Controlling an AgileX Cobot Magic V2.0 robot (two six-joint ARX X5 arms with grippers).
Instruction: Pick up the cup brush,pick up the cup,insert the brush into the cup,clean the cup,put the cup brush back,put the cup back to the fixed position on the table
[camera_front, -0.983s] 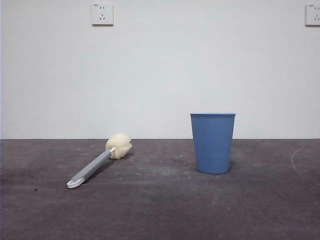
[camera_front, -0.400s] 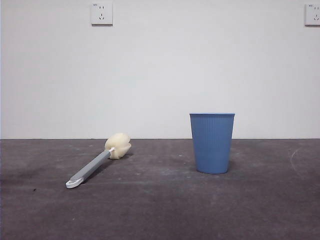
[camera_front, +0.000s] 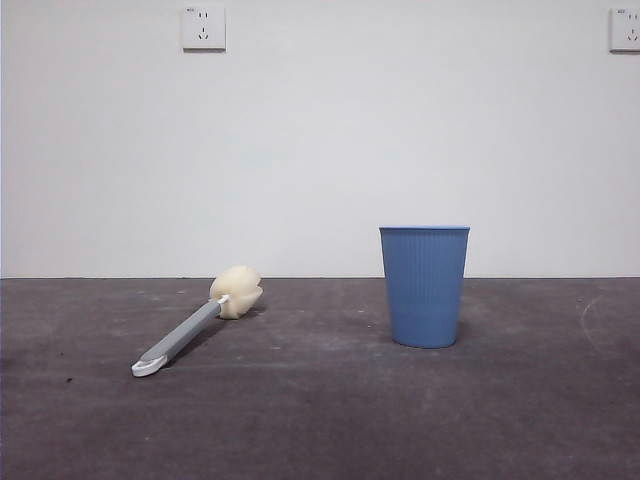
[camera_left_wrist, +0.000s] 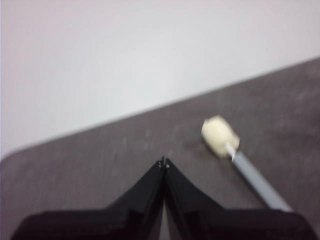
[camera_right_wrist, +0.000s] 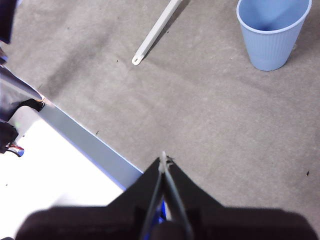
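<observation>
Cup brush (camera_front: 195, 323) lies flat at the left-center of the front view, sponge head toward the wall; the cup (camera_front: 424, 286) stands upright to its right, well apart, with bare bench (camera_front: 320, 420) all around. Both tools are pressed together and hold nothing: left tool (camera_left_wrist: 163, 162) well apart from the sponge head, right tool (camera_right_wrist: 163, 157) well apart from the cup. Only the right wrist view shows the bench's near edge.

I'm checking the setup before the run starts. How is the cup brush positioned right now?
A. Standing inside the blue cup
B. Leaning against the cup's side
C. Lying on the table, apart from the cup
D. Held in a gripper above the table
C: the cup brush lies flat on the table, clear of the upright cup, with no gripper on it.
</observation>
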